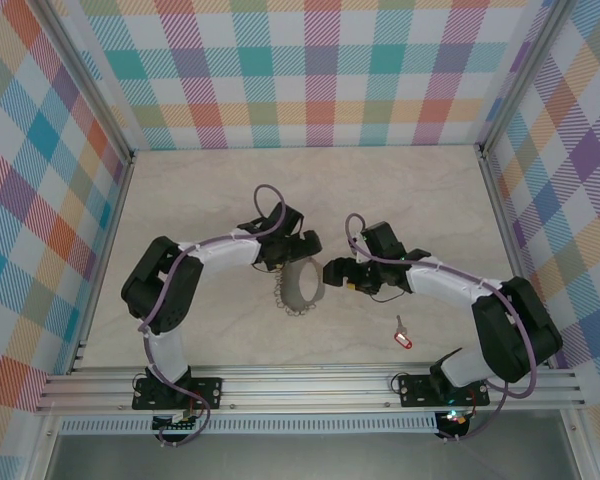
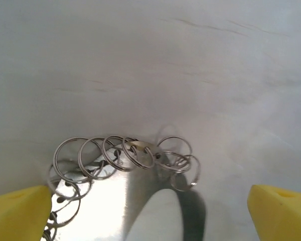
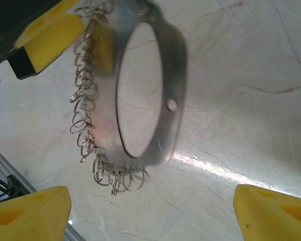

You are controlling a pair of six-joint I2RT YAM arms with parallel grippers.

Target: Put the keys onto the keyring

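Keyring mid-worktop, wire loops fringing its near rim. Key lying flat, right of keyring and a little nearer; long axis near-to-far, blade pointing far, red head near. Left hand spread wide, straddling keyring. Right hand wide, empty, just right of keyring.

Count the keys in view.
1. The red-headed key lies on the table near the right arm's base, apart from the keyring. Others may be hidden.
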